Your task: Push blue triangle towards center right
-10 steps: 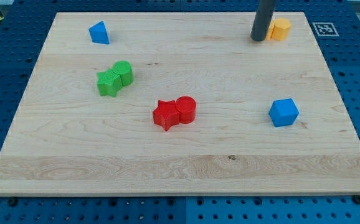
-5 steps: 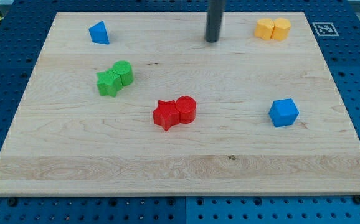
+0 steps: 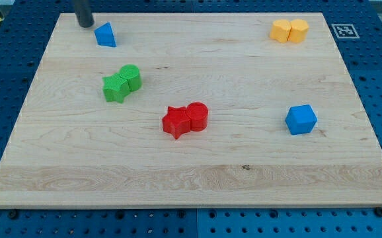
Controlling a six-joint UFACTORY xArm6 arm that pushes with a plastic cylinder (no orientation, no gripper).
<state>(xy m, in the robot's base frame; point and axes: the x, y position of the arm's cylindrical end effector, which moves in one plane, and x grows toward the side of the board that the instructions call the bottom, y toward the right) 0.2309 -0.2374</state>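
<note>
The blue triangle (image 3: 105, 35) sits near the top left corner of the wooden board (image 3: 191, 178). My tip (image 3: 85, 24) is at the view's top left, just left of and slightly above the blue triangle, a small gap apart from it. The rod rises out of the top of the view.
A green star and green cylinder (image 3: 121, 83) touch each other at the left. A red star and red cylinder (image 3: 186, 119) sit together at the middle. A blue cube (image 3: 301, 119) is at the centre right. Two orange blocks (image 3: 290, 30) sit at the top right.
My tip has swept left along the top of the board, from beside the orange blocks, past the top middle, to just left of the blue triangle. No block has moved.
</note>
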